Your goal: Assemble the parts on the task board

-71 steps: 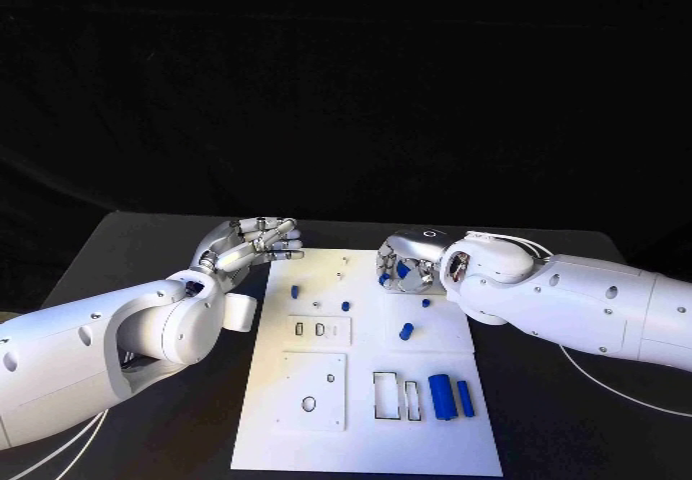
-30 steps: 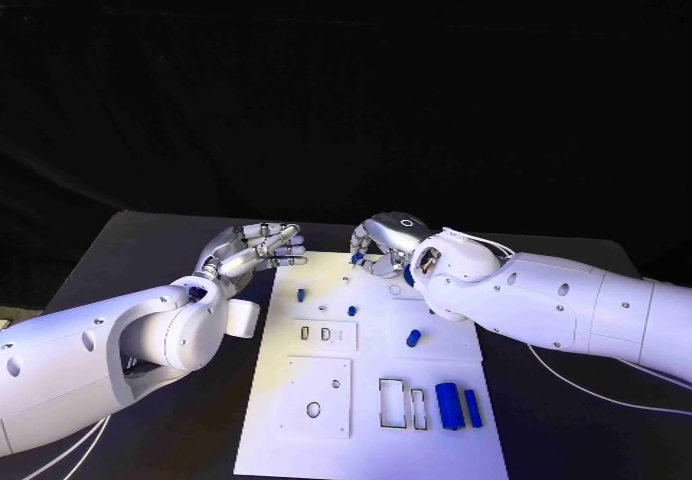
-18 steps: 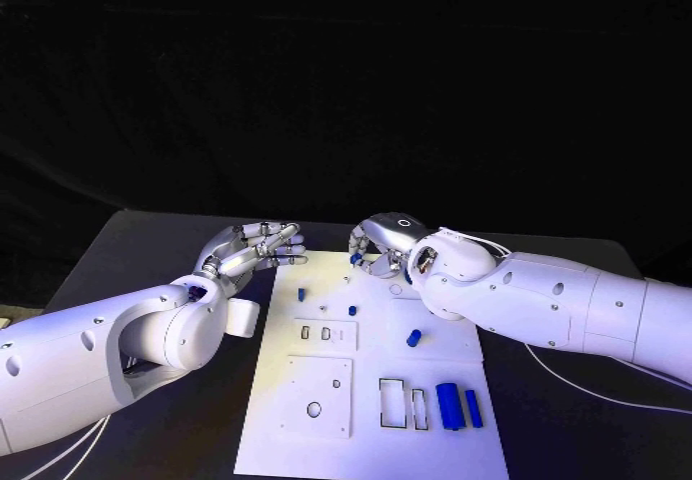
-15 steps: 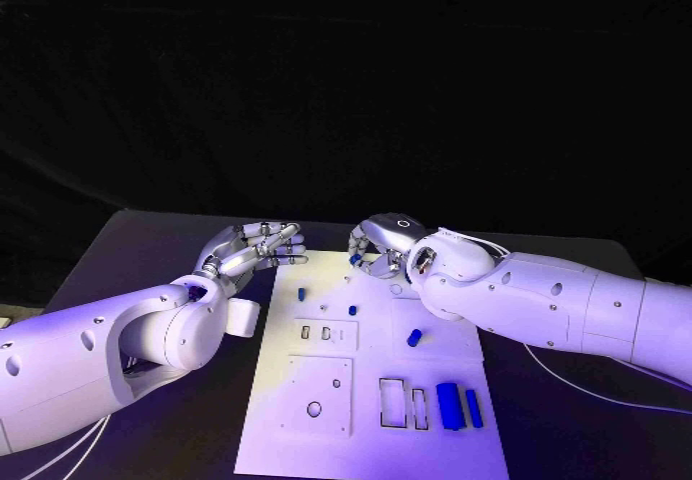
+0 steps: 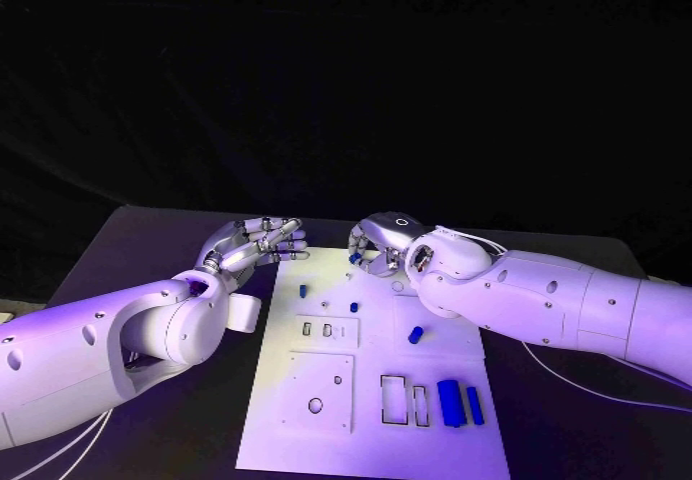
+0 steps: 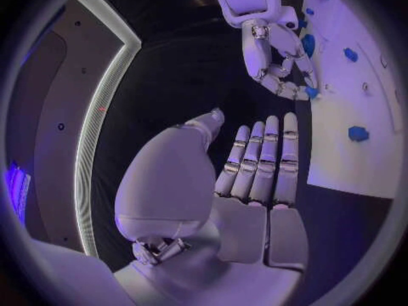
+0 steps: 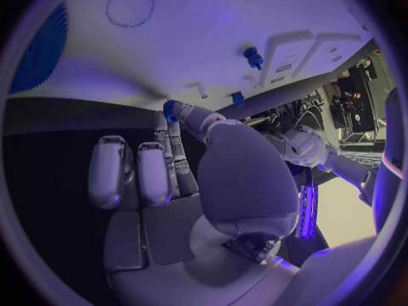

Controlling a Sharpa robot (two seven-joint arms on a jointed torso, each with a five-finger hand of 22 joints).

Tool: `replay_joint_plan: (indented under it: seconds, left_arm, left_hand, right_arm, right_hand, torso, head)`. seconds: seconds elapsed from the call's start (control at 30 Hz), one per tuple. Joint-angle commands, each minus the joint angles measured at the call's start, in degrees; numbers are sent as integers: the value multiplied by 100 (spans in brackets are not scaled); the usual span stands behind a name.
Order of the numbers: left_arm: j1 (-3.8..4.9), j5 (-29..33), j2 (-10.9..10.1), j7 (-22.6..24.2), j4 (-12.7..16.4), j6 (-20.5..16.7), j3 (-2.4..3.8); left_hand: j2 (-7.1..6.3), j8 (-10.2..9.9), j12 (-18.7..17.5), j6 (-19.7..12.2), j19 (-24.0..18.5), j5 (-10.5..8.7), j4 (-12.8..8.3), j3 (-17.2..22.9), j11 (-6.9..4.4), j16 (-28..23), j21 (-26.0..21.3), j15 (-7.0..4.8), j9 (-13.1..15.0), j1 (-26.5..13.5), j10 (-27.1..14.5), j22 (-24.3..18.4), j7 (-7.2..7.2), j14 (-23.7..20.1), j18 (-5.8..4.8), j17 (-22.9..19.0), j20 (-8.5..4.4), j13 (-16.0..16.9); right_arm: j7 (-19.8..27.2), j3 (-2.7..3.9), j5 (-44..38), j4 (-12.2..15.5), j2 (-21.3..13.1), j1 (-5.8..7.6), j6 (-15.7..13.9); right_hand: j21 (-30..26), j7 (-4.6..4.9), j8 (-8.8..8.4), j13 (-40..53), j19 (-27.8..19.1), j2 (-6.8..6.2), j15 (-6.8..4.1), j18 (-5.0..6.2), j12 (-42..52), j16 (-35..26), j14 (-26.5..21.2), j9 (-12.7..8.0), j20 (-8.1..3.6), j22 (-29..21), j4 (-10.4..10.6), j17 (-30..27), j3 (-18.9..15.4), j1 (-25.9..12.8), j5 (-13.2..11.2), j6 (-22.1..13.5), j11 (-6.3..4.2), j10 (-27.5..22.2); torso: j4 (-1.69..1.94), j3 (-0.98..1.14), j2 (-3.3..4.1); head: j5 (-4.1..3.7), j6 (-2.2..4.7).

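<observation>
From the head view, my right hand (image 5: 378, 243) is covering the far edge of the task board (image 5: 372, 420), and I am seeing only a sliver of a small blue part (image 5: 355, 258) at its fingertips. I cannot tell whether the hand is pinching it or just touching it. The right forearm is hiding part of the board's right edge.

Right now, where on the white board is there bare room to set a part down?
The task board is bare along its near edge, below the rectangular slots, and on its left strip beside the square plate. The far end is crowded: the right robot hand pinches a small blue part there, with blue pegs close by.
</observation>
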Motion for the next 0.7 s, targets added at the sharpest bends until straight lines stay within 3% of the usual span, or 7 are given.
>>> replay_joint_plan:
  seconds: [0.03, 0.3, 0.47, 0.63, 0.7]
  left_arm:
    - [14, 14, 13, 29, 19, 116, 6]
    - [25, 14, 15, -4, 16, 121, 6]
    - [29, 14, 16, -39, 14, 102, 6]
    - [31, 14, 6, -59, 6, 86, 6]
    - [31, 14, 1, -61, 1, 83, 6]
  left_hand:
    - [-4, -30, -39, 11, 30, 27, 30, 18, 24, 39, 31, 13, -8, -77, 10, -1, 300, 5, 68, 8, -6, -8]
    - [-3, -31, -41, 10, 29, 27, 31, 19, 25, 39, 32, 13, -9, -79, 9, -2, 300, 4, 68, 8, -6, -8]
    - [-1, -33, -44, 9, 28, 26, 33, 21, 26, 39, 32, 14, -10, -82, 8, -2, 301, 3, 68, 9, -6, -8]
    - [3, -34, -47, 8, 28, 27, 35, 25, 27, 40, 33, 15, -11, -84, 6, -3, 303, 2, 68, 10, -6, -8]
    - [3, -34, -47, 8, 28, 27, 35, 25, 27, 40, 33, 15, -11, -84, 6, -3, 303, 2, 68, 10, -6, -8]
  right_arm:
    - [-105, -2, -119, -40, 21, -12, 141]
    - [-99, -3, -126, -69, 73, -24, 157]
    - [-93, -4, -118, 11, 26, -29, 85]
    - [-119, -5, -136, 134, -102, -30, 85]
    - [-129, -5, -143, 184, -159, -30, 84]
  right_hand:
    - [-25, 19, 10, -1, -21, 17, -6, -97, 10, 17, 158, 197, -2, -5, -3, -9, 32, -28, 37, -23, 3, -38]
    - [-100, 74, -84, -17, -114, -56, 47, -71, -28, -20, 119, 244, 41, -106, 16, -108, 62, -99, 27, -256, 66, -232]
    - [-249, 191, -413, -14, -282, -383, 174, -25, -1, -67, 34, 180, 160, -281, 86, -262, -62, -302, 88, -749, 202, -775]
    - [-483, 205, -591, 135, -513, -590, 224, 42, 342, -155, -121, 178, 221, -548, 198, -528, -460, -402, 120, -954, 252, -1323]
    - [-520, 204, -611, 180, -538, -584, 231, 50, 465, -151, -140, 196, 232, -578, 241, -561, -628, -383, 137, -976, 262, -1453]
  torso:
    - [6, -3, 2]
    - [5, -2, 6]
    - [6, -6, 3]
    - [-4, 3, 6]
    - [-8, 5, 8]
  head:
    - [-1, -2]
    - [15, -15]
    - [41, -21]
    - [54, -15]
    - [51, -8]
